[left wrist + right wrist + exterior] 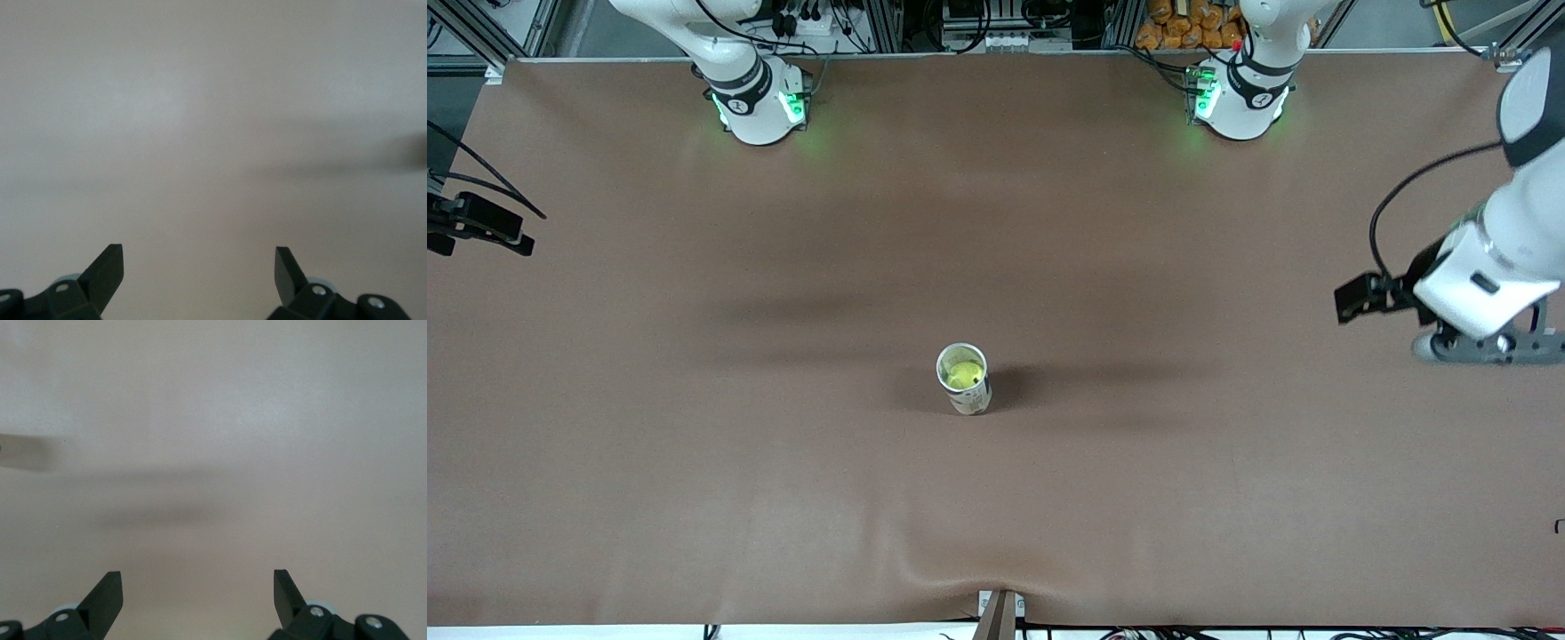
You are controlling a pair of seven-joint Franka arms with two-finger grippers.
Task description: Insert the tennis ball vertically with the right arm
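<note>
Seems to be the closing step: fuzzy yellow-green tennis ball [964,373] already down inside the upright, round, pale shiny tube [971,398], near the middle of the smooth matte brown table [996,222]. Calls for no new grasp, probably only a pull-back clear of the tube. Black right gripper [197,577] with 2 fingers wide apart, empty, over bare table at the right arm's end. Black left gripper [199,252] also spread wide, empty, waiting over the left arm's end.

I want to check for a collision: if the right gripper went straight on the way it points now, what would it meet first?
Probably only the bare brown table. The right gripper is open, and nothing else shows ahead of it. The can holding the tennis ball is absent from its wrist view.
</note>
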